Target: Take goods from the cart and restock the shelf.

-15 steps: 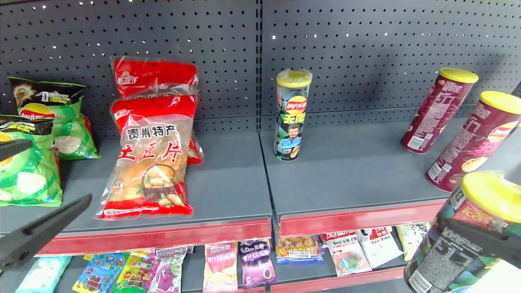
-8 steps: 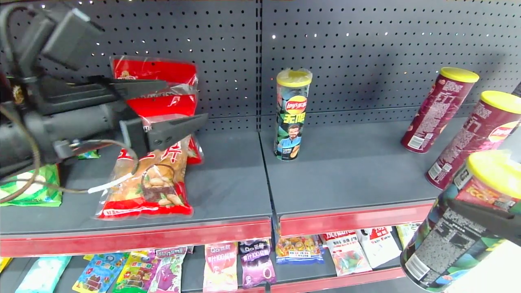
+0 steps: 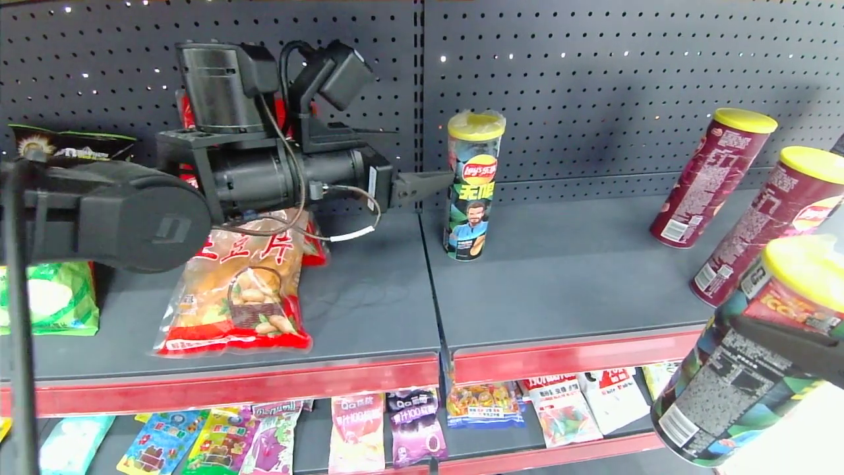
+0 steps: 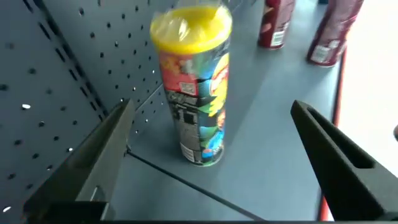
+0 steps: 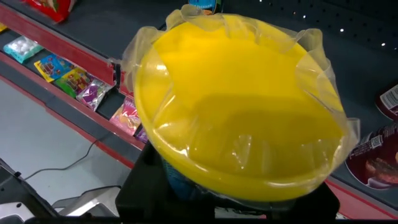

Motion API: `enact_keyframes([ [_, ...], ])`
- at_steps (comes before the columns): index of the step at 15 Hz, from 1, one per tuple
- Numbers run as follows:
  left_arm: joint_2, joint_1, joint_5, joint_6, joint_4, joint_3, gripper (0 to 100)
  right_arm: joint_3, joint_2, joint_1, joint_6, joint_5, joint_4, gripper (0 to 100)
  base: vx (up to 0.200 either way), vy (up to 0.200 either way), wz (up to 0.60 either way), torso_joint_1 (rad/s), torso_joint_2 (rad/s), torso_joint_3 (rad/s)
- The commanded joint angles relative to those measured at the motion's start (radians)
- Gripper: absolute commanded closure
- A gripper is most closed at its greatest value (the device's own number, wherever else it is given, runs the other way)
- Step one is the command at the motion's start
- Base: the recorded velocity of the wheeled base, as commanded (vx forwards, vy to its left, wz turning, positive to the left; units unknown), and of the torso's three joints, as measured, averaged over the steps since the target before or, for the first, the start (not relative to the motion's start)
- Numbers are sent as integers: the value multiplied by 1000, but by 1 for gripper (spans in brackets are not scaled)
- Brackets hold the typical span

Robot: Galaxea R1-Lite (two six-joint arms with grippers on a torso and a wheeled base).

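Left gripper (image 4: 211, 107), fingers spread wide and holding nothing, faces an upright green-and-blue chip canister with a yellow lid (image 3: 473, 185) on the grey metal shelf (image 3: 567, 284). Right gripper (image 3: 784, 343) clasps a second such canister (image 3: 725, 389) before the shelf's edge. Two maroon yellow-lidded canisters (image 3: 709, 178) (image 3: 765, 227) stand at the shelf's right.

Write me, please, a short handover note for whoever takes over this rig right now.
Left gripper: open, empty, pointed at the standing can on the upper shelf.
Right gripper: shut on the held can, in front of the shelf's right end, near two maroon cans.
Done: one matching can shelved.
To do: set the held can on the shelf, probably beside it.
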Motion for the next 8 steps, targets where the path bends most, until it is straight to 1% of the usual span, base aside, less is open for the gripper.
enact_keyframes([
  [1,74,-1,2,1,1,-39,0,0,6,1,-1,0,0,100,0,0,0,0,0,0],
  [8,166,-5,6,5,2,-140,0,6,6,1,-1,0,0,100,0,0,0,0,0,0],
])
